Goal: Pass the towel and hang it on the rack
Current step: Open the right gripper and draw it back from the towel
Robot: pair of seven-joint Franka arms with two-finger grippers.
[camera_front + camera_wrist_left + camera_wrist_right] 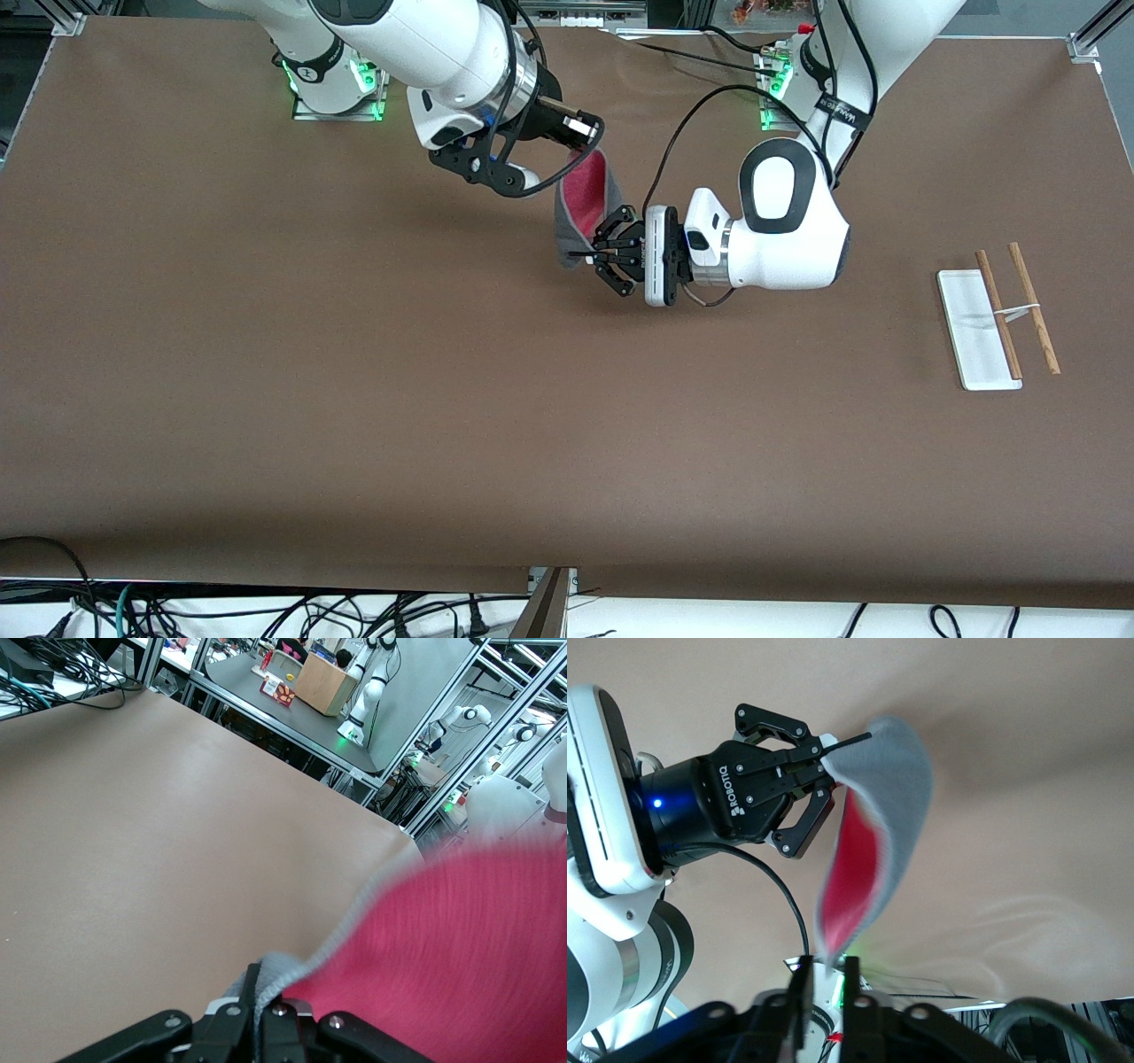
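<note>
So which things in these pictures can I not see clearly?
- Right gripper, right wrist view: the towel's blurred corner sits between its fingers; whether they touch it is unclear.
- Towel, left wrist view: blurred and cut off by the frame edge.
- Left gripper, front view: where it pinches the towel's edge is too small to see.
- Rack: how its rods join the base is too small.

A robotics lab: other robot arms (368, 682) on framed benches (292, 713).
</note>
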